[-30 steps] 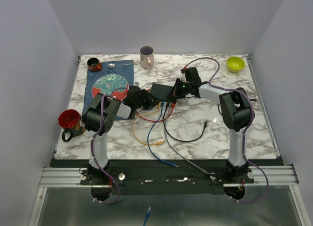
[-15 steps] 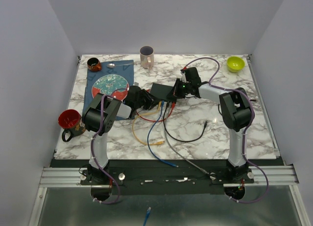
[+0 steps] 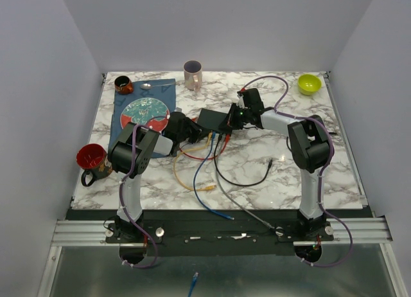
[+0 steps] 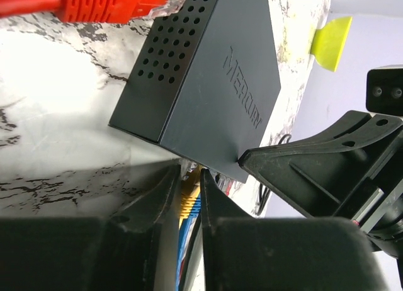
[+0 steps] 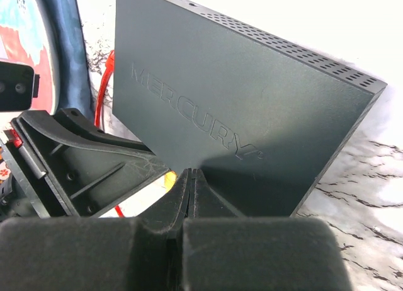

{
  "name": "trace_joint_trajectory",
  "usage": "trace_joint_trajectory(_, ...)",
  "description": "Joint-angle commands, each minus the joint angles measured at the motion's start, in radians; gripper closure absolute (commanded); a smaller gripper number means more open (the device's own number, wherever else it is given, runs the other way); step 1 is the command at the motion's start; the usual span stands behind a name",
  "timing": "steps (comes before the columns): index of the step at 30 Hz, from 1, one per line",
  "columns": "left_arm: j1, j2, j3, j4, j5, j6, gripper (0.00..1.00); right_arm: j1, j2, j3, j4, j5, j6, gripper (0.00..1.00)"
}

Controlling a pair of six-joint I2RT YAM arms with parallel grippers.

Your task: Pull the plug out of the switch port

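Fingers (image 4: 154, 196) of L gripper (image 4: 190, 172) nearly together, slim gap only. Yellow plug (image 4: 187, 201) sits in that gap, blue cable (image 4: 189, 240) just below it. Can't tell if plug is actually pinched.

R gripper (image 5: 191, 177) fully closed, nothing between its fingers. Tips touch top face of switch (image 5: 239, 102) near its socket edge.

Top view: switch lies on marble table (image 3: 289, 175), just past centre toward 12 o'clock. L gripper at its 8 o'clock, R gripper at its 3 o'clock. Bundle of cables (image 3: 212, 162) leaves socket edge toward 6 o'clock and loops over table.

Red plug (image 4: 119, 2) lies w/ its tip just beside switch's vented side.

Round the table:
- red mug (image 3: 90, 157) at 9 o'clock
- patterned plate (image 3: 144, 109) on blue cloth (image 3: 125, 98) at 10–11
- pale mug (image 3: 192, 73) at 12
- green bowl (image 3: 309, 83) at 1–2
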Motion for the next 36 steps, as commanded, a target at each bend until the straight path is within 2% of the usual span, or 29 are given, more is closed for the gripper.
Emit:
trace_joint_trajectory(1,0.004,0.012,0.008,-0.039,-0.068,0.006,0.83,0.006,0.036,0.014,-0.022,-0.006,-0.005,0.98)
trace_joint_trajectory(5,0.004,0.015,0.002,-0.028,-0.063,0.005,0.92,0.006,0.033,0.014,-0.022,-0.006,-0.005,0.98)
trace_joint_trajectory(6,0.004,0.015,0.0,-0.026,-0.063,0.004,0.98,0.006,0.03,0.012,-0.022,-0.003,-0.005,0.98)
trace_joint_trajectory(7,0.004,0.015,-0.002,-0.017,-0.062,0.005,1.0,0.006,0.024,0.006,-0.022,-0.001,-0.006,0.98)
trace_joint_trajectory(17,0.004,0.019,-0.026,0.023,-0.051,-0.002,1.0,0.063,-0.145,-0.042,-0.033,0.047,-0.066,0.97)
trace_joint_trajectory(28,0.004,0.016,-0.04,0.029,-0.04,-0.002,1.0,0.095,-0.093,-0.072,-0.05,0.047,-0.064,0.97)
trace_joint_trajectory(36,0.004,0.013,-0.051,0.035,-0.031,-0.002,1.0,0.095,-0.026,0.004,-0.122,0.099,-0.072,0.98)
